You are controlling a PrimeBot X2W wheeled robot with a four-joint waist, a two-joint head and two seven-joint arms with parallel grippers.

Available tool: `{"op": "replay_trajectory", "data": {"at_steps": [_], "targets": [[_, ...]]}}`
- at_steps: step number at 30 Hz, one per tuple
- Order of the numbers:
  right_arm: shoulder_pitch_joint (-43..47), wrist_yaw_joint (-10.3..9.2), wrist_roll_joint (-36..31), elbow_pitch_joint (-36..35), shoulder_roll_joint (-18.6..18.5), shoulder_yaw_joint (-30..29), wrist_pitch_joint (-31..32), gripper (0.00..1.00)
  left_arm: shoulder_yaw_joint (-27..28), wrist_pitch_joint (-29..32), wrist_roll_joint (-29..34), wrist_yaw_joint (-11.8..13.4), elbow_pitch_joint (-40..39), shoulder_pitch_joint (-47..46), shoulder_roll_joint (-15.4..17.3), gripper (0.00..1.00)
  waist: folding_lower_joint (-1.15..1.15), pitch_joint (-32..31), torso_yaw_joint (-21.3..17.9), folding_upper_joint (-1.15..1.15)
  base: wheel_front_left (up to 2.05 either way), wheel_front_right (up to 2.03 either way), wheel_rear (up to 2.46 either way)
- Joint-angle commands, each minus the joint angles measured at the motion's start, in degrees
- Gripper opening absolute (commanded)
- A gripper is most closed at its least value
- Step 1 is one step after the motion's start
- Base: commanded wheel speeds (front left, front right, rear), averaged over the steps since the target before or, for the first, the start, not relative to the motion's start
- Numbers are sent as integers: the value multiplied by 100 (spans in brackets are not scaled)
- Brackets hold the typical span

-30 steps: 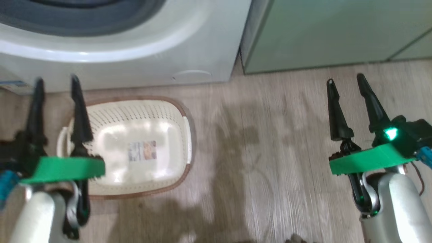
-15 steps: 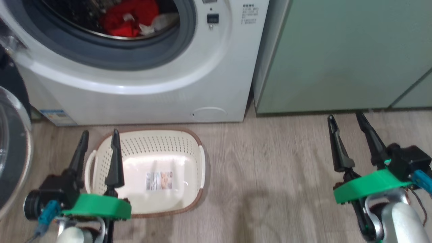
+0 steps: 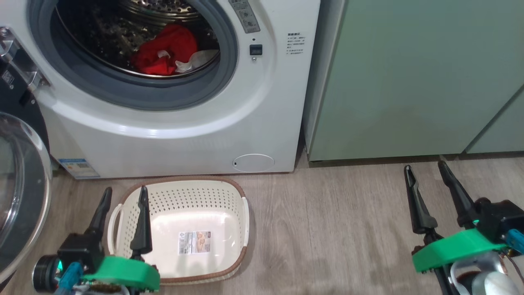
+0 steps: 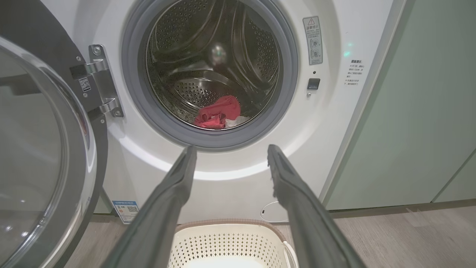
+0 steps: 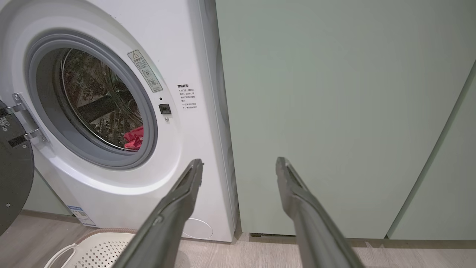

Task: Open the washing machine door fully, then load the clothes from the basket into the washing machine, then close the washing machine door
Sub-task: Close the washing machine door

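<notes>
Both claws are spread wide and I see nothing in either. The left gripper (image 3: 125, 188) hangs over the near-left end of the basket (image 3: 184, 196); the right gripper (image 3: 423, 165) hangs over the floor (image 3: 327, 229) by the green cabinet (image 3: 409, 82). The basket sits on the floor just in front of the washing machine (image 3: 184, 135). The clothes (image 3: 166, 49) lie in the drum. The washing machine door (image 3: 24, 192) stands swung open at left.

Basket (image 3: 184, 197) on wood floor (image 3: 327, 229) (by washer (image 3: 163, 143))
</notes>
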Motion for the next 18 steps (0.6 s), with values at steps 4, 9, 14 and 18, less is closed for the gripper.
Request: {"op": "replay_trajectory", "data": {"at_steps": [4,9,14,18], "targets": [[-77,0,-43,-286,-22,113,48,100,203,-20,61,15,-124,-147,58,100,1,-5,-26,0,0,0,0],[-71,0,-55,-337,-22,103,56,100,196,5,65,54,-99,-152,73,100,1,8,-27,0,0,0,0],[-87,0,-57,-354,-22,101,60,100,168,23,70,74,-80,-178,83,100,1,16,-12,0,0,0,0],[-99,0,-53,-358,-22,102,63,100,157,22,79,98,-76,-203,90,100,1,31,-7,0,0,0,0]]}}
